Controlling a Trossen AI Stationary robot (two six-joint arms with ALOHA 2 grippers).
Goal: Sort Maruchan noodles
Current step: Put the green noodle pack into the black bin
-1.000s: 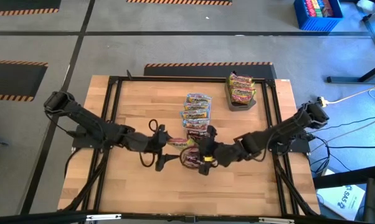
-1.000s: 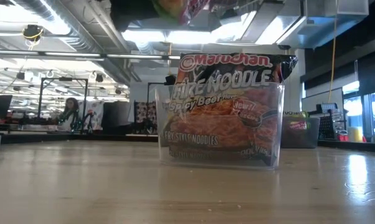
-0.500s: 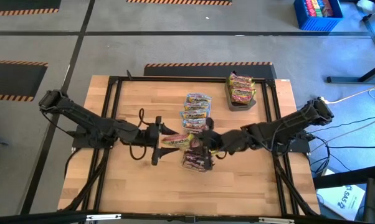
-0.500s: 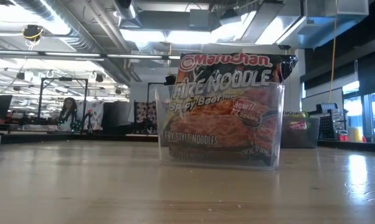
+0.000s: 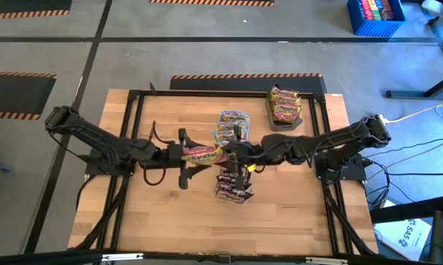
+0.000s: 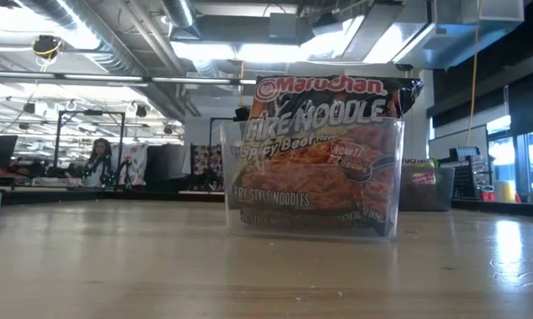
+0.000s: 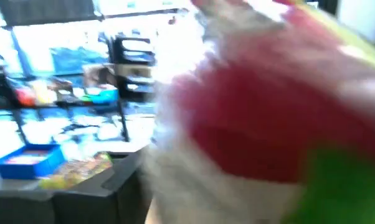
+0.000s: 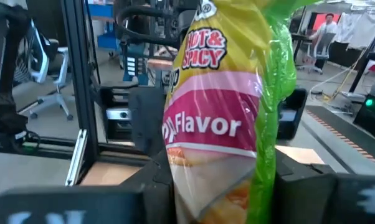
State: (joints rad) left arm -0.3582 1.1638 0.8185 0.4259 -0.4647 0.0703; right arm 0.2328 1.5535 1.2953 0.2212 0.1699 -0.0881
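- Packet (image 5: 204,154) in yellow, green and red hangs in the air over the middle of the tabletop (image 5: 162,221), stretched between the two grippers; the right wrist view shows its print "Hot & Spicy" and "Flavor".
- Right gripper (image 5: 229,153) is clamped on the packet's end, its arm reaching in high and nearly level from the right edge of the tabletop.
- Left gripper (image 5: 183,157) sits at the packet's other end with its fingers spread wide; whether they touch the packet I cannot tell. Its arm stretches in from the left edge.
- Left wrist view is filled by a blurred red, white and green shape right at the lens.
- Clear tub (image 5: 234,184) stands just below the grippers, toward the front edge, with dark maroon packets (image 6: 320,146) upright in it, marked "Fire Noodle Spicy Beef".
- Pale blue-orange packets (image 5: 232,125) lie in a row just behind the held packet, toward the back edge.
- Dark grey tray (image 5: 285,121) near the back right corner carries more yellow-green-red packets (image 5: 285,103).
- Blue crate (image 5: 376,16) stands on the floor beyond the back right corner.
- Person (image 6: 98,159) shows far off in the room behind.
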